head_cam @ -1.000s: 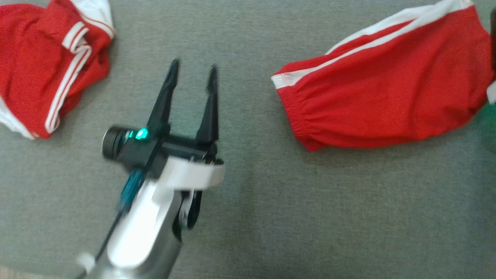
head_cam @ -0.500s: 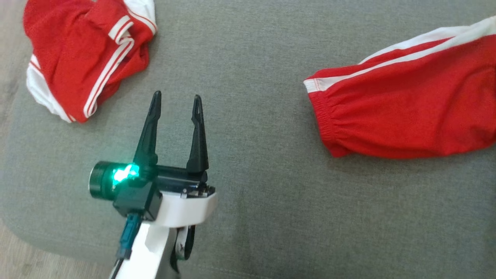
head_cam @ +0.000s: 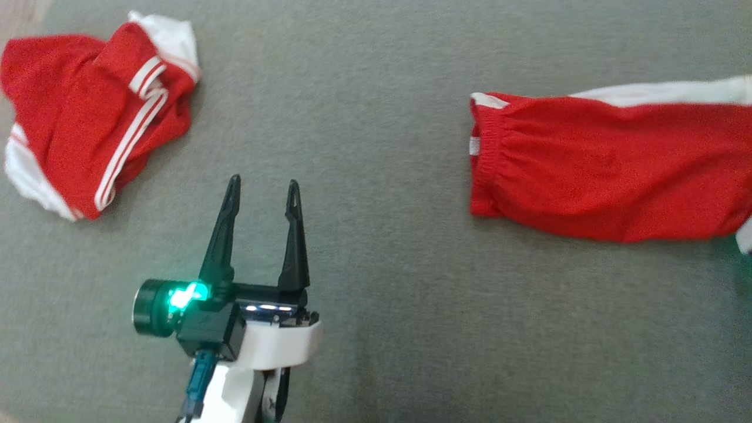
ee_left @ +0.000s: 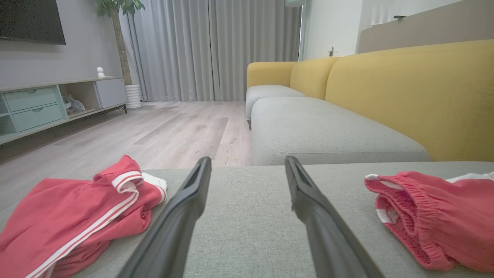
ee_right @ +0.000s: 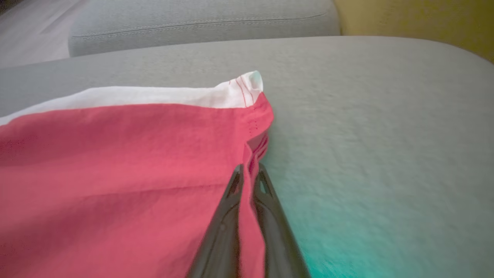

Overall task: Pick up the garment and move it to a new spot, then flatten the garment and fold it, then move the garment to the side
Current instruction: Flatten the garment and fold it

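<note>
Moved: right pincer (ee_right: 249,170) has shut since a second ago; head camera shifted
Right grip: clamped on red garment (ee_right: 127,154) edge, fabric between its fingers
Left grip: left pincer (head_cam: 263,187) wide, holding nothing, above grey cushion (head_cam: 411,305)
Garment place: spread on cushion, well right of left pincer
Other: crumpled red shorts (head_cam: 88,129), left of left pincer

right gripper (ee_right: 249,170): both dark fingers pinched together on a fold of the red fabric garment (ee_right: 115,162), right at its hem edge near the corner. A strip of red cloth is sandwiched between the tips. The garment's white band (ee_right: 154,96) runs along the far edge. The garment lies on the grey woven seat cushion (ee_right: 366,116). Teal glow (ee_right: 332,262) on the cushion, lower right. Second grey cushion (ee_right: 193,19) beyond, yellow upholstered backrest (ee_right: 424,19) top right.
</note>
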Controlling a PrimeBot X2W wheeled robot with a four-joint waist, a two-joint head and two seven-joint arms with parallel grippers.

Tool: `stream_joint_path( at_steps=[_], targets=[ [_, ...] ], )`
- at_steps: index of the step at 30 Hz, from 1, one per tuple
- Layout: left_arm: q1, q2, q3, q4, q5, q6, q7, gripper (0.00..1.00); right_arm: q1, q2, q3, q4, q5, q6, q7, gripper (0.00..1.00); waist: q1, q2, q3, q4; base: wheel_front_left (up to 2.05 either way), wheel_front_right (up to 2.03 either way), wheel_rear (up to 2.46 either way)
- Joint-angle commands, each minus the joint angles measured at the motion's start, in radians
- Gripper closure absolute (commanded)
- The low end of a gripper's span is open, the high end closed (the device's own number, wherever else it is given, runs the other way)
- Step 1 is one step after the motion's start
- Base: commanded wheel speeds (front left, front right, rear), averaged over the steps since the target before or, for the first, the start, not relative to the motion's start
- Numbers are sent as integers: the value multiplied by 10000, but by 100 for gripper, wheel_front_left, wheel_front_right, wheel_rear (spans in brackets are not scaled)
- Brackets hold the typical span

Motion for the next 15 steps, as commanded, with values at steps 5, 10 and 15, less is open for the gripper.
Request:
stream_joint_path(
  at_steps=[5, 10, 15],
  targets=[
    [242, 21, 627, -98, 101, -36, -49, 0, 807, -806, -240, -248, -189, -7, -472, 100, 0, 0, -764, -877, 0, 0, 0],
    [367, 21, 675, 185, 670, 132, -49, 0, 632, -782, -568, -536, -461, -7, -805, 100, 0, 0, -1138, -1159, 0, 0, 0],
    [447, 21, 547, 390, 809, 175, -49, 0, 443, -310, -566, -1207, -655, -7, -828, 100, 0, 0, -1445, -1190, 0, 0, 0]
  ],
)
